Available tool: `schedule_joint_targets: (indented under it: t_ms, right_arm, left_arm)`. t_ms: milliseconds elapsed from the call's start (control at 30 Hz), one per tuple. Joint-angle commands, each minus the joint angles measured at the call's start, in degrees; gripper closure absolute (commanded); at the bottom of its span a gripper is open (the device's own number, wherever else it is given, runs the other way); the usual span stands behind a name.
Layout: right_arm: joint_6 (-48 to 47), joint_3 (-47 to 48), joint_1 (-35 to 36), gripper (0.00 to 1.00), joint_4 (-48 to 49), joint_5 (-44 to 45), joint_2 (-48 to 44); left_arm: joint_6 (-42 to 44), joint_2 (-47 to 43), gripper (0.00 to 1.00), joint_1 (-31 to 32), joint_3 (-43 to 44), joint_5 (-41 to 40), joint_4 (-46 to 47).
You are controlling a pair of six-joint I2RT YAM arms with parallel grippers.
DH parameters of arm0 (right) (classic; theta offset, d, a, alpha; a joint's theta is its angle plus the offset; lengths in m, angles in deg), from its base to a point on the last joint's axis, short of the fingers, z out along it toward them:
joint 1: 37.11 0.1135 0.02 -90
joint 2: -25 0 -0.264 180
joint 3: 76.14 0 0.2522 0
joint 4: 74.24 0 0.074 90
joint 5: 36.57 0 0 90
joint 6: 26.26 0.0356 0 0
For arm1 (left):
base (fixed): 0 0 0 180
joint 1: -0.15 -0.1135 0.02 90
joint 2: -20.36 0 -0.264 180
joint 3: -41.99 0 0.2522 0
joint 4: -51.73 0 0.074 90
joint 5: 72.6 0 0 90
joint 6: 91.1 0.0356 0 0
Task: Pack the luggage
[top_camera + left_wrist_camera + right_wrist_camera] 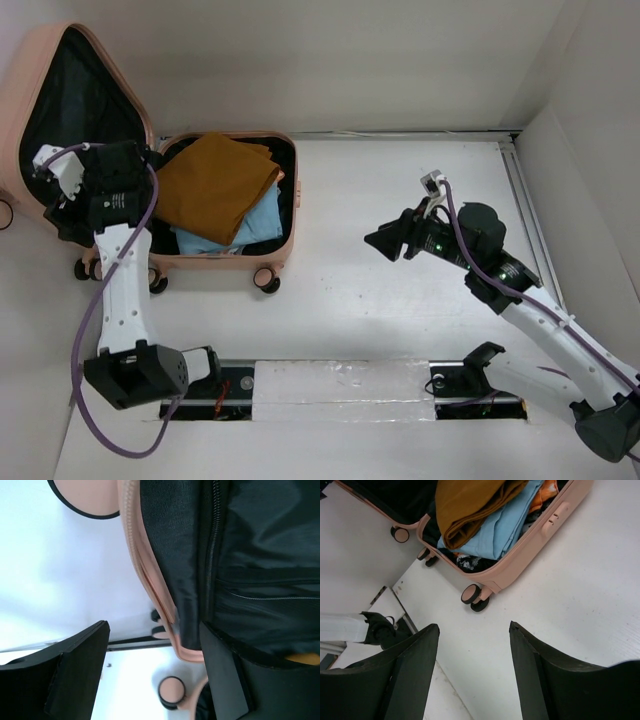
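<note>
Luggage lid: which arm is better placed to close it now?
Left, probably: the left hand straddles the lid rim, jaws open. The right hand hovers over the table, away from the luggage.

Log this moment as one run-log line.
luggage: open, clothes inside | left claw: open at lid edge | right claw: open, empty, above table

1. Luggage (225, 263) — one.
2. Folded items on top — two: one mustard-brown garment (210, 185), one light blue garment (257, 225).
3. Grippers — two: left gripper (154, 645), right gripper (472, 627).
</note>
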Motion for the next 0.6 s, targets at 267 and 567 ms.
schedule_joint_targets:
  t_ms: [267,567]
  right_arm:
    - [-1.57,-0.83,0.58,0.36,2.99,1.07,0.06]
    - [-1.57,-0.83,0.58,0.36,2.99,2.21,0.58]
  left_arm:
    - [4.11,6.48,0.48,-0.82,5.77,-10.13,0.69]
    - [3.41,10.97,0.64,-6.79,11.48,-2.31,1.04]
